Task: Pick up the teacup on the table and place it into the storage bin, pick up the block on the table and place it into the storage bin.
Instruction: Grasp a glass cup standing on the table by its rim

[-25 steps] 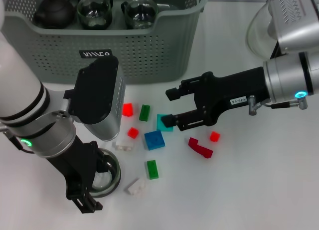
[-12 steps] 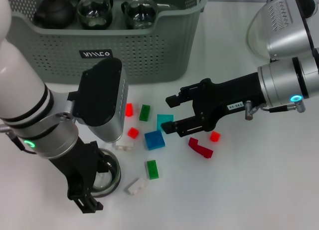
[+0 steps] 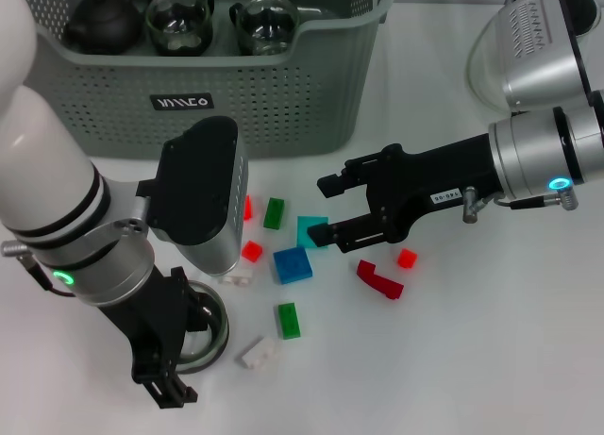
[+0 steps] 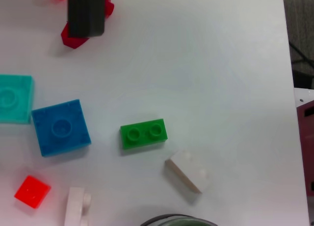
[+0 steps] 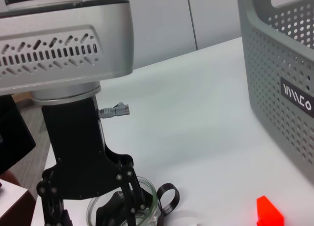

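Left pincer [image 3: 179,345] gripping the teacup [image 3: 200,333] rim on the table [image 3: 491,359] — barely shifted. Right pincer [image 3: 321,209] gaping empty, edging over the teal block [image 3: 311,231] — storage bin [image 3: 283,86] waiting behind.

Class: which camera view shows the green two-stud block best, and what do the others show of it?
The left wrist view: the green two-stud block lies unobstructed, both studs visible. The head view shows it smaller, beside the white block. The right wrist view does not show it.
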Robot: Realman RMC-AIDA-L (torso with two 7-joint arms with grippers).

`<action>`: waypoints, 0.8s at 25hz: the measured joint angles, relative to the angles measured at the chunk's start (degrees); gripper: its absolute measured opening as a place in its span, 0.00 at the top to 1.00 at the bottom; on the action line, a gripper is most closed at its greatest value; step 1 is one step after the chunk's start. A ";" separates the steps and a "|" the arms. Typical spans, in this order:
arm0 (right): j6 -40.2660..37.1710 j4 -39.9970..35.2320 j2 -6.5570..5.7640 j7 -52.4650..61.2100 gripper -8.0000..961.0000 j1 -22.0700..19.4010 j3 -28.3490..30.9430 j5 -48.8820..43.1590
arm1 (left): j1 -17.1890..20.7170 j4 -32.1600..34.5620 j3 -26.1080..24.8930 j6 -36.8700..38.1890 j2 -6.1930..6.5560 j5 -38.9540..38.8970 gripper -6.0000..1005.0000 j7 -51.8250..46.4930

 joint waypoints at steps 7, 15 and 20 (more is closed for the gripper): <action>0.03 0.06 -0.12 0.23 0.23 0.00 0.00 -0.08 | 0.22 -0.09 0.70 -0.06 0.00 0.00 0.19 -0.64; 0.01 0.06 -0.17 0.29 0.23 0.00 0.02 -0.09 | 0.35 -0.20 0.73 -0.17 0.00 -0.01 0.19 -0.75; 0.00 -0.14 -0.36 0.30 0.23 0.08 0.17 -0.08 | 0.25 -0.17 0.81 -0.37 0.01 0.01 0.21 -1.15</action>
